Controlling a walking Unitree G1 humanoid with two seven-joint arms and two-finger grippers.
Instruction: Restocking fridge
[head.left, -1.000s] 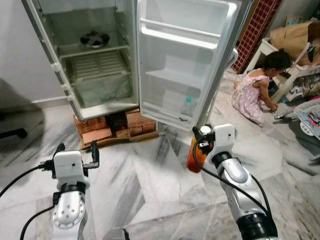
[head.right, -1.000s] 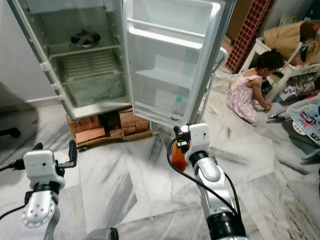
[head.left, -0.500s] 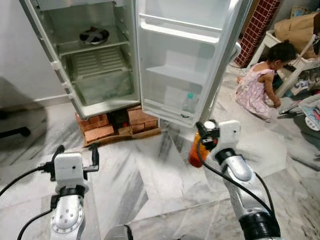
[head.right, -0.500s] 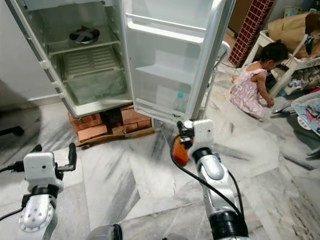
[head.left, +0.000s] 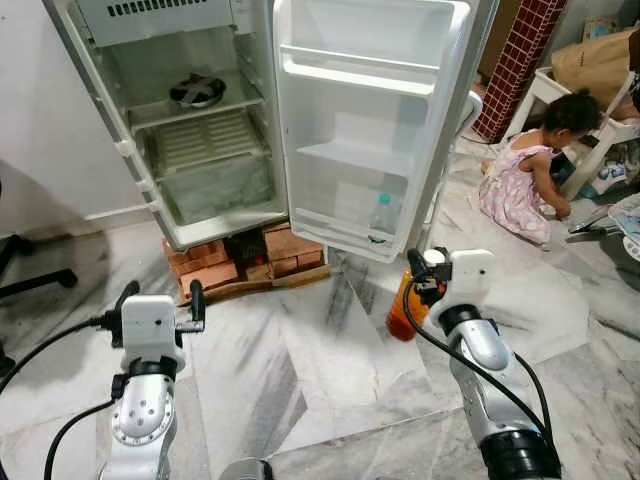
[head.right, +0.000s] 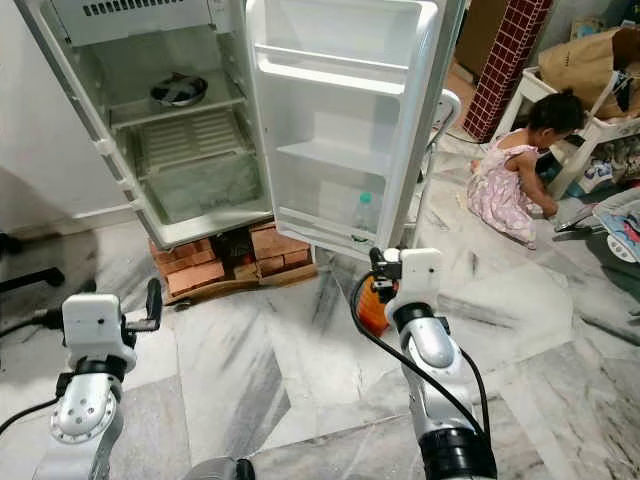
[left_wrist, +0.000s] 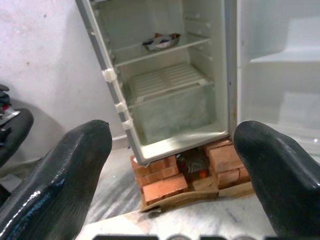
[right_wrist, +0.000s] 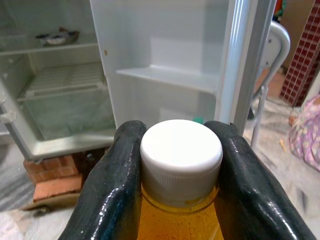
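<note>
One clear bottle (head.left: 380, 217) sits in the fridge door's (head.left: 370, 120) lowest rack; right pincer (right_wrist: 175, 165) clamps an orange-liquid bottle (head.left: 402, 310) by its neck, short of fridge, left pincer (left_wrist: 170, 165) wide open w/ nothing held.

A person (head.left: 522, 182) sits on the marble floor (head.left: 300, 370).

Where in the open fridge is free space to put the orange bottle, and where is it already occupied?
The door's middle shelf and top shelf are bare. The bottom door rack holds a clear water bottle, with room to its left. Inside, the slatted shelf is bare; the shelf above carries a bowl. The right gripper holds the orange bottle.
</note>
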